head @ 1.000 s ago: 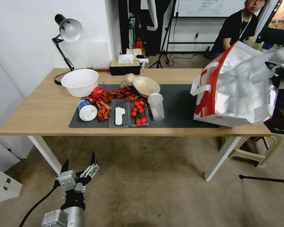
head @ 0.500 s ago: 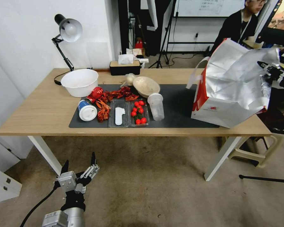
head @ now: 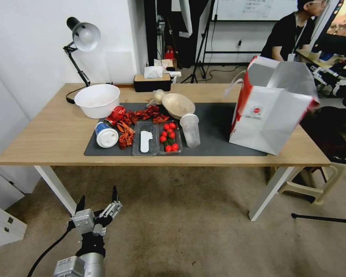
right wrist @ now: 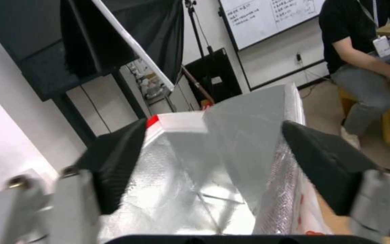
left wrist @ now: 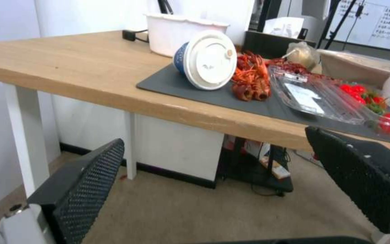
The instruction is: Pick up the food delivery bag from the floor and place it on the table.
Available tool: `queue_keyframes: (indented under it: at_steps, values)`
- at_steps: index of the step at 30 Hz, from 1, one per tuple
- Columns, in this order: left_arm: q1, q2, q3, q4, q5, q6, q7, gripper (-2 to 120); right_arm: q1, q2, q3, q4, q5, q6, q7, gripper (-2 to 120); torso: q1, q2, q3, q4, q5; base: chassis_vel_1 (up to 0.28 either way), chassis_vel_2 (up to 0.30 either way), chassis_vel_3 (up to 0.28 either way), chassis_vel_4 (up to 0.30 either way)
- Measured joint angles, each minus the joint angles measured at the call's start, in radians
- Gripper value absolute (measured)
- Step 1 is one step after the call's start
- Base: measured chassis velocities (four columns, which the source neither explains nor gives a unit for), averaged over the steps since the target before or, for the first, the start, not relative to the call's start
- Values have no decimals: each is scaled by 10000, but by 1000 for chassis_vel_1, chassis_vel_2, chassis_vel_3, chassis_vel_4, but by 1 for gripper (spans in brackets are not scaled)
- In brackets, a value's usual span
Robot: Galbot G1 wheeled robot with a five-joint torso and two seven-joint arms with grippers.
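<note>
Left gripper (head: pixel 98 202) parked at about table height in front of the table (head: pixel 54 130), fingers (left wrist: pixel 82 189) spread, nothing held. Right gripper (right wrist: pixel 213 169) just right of the open foil mouth of the food delivery bag (head: pixel 271 115), jaws wide apart, gripping nothing. Bag upright at right end of the table, partly on the dark grey mat (head: pixel 215 127), logo facing camera. Versus half a second ago: bag released, no longer tipped and crumpled, stands squarer; right gripper pulled off the rim.
</note>
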Motion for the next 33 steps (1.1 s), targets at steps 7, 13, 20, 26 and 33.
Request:
queue_keyframes:
  at_steps: [7,13,20,26,33]
  values:
    - [0,22,-7,-11,0,6,6,100,46,-8,-37,-9,-150,12,-6,99,0,0,0,-1,1,0,0,0,0]
    - [4,17,3,-29,1,16,9,100,-25,-53,1,76,-329,67,-14,100,0,0,0,-1,1,0,0,0,0]
    - [20,24,-23,-65,-2,17,-1,100,-112,-58,106,306,-649,265,-17,100,0,0,0,0,1,0,0,0,0]
    - [6,11,-27,-81,-11,17,-10,100,-633,-102,553,692,-1826,812,-278,100,0,0,0,1,0,0,0,0,0]
    - [-17,5,-39,-84,-31,17,-7,100,-2408,-302,1712,1605,-2971,1489,-609,100,0,0,-1,-2,0,0,0,0,0]
